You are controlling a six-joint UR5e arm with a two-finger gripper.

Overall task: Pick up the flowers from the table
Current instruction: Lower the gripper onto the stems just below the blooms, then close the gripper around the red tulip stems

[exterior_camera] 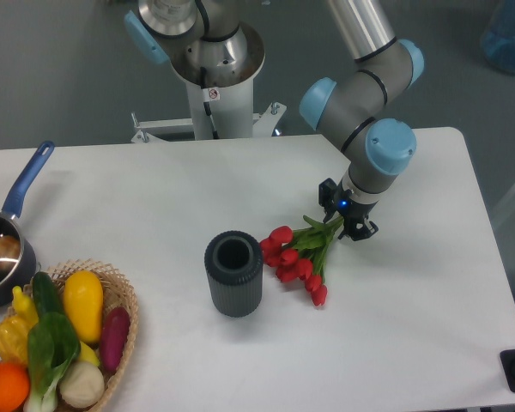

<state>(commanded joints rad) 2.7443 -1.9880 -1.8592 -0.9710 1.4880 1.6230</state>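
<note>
- Now we close our fingers on the stems of the flowers, which lie on the desk.
- Next, we lift straight up.

Gripper around flowers' stems

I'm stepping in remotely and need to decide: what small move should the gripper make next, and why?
Probably lift straight up a little. The two-finger gripper looks closed around the pale-green stem end of the red tulip bunch, which lies flat on the white table beside the dark grey ribbed cylinder.
</note>
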